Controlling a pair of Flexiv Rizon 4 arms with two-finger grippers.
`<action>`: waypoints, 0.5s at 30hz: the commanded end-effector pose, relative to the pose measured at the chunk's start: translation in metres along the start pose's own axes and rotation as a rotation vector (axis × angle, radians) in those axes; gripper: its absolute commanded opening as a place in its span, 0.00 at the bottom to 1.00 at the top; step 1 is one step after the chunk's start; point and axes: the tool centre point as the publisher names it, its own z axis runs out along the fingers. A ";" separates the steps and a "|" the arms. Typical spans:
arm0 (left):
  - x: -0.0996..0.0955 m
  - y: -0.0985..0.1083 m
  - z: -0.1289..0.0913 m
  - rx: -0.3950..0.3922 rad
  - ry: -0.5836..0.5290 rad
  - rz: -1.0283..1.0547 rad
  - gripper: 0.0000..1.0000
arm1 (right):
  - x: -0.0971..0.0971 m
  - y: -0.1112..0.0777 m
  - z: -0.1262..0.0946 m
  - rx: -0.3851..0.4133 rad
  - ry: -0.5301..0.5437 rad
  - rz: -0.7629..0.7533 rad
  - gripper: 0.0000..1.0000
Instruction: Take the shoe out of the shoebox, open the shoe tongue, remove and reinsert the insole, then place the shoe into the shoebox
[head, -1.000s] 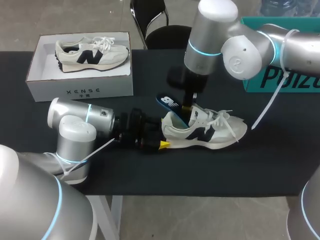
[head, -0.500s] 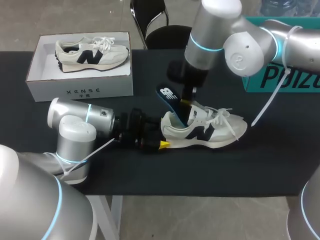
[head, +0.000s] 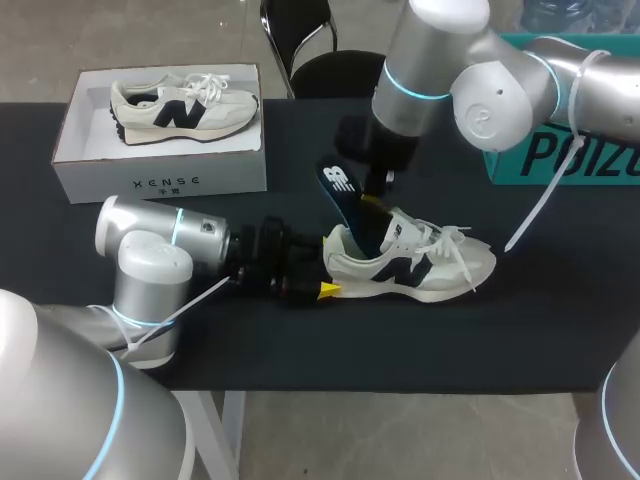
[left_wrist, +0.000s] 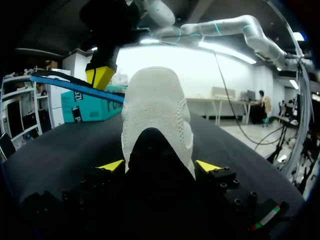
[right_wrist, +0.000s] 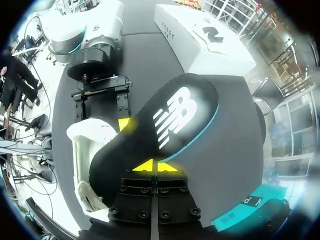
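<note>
Insole sticks up out of shoe mid-table, R gripper pinched shut on it. Prob. thin, light, bendy: hold near edge, gently. L gripper clamps shoe's heel, stiff enough for firm grip.

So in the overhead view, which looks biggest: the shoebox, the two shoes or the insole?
1. shoebox
2. shoe on the table and shoe in the box: about alike, and the table one is nearer the camera, so no ranking.
3. insole, partly hidden inside the shoe.
</note>
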 end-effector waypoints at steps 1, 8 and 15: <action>0.001 0.003 0.002 0.000 0.000 0.000 0.00 | 0.004 -0.005 0.004 -0.013 -0.002 0.004 0.00; 0.001 0.003 0.002 0.000 0.000 0.000 0.00 | 0.003 -0.006 -0.013 -0.037 -0.042 0.016 0.00; 0.001 0.003 0.002 0.000 0.000 0.000 0.00 | 0.002 -0.003 -0.035 -0.079 -0.087 0.007 0.00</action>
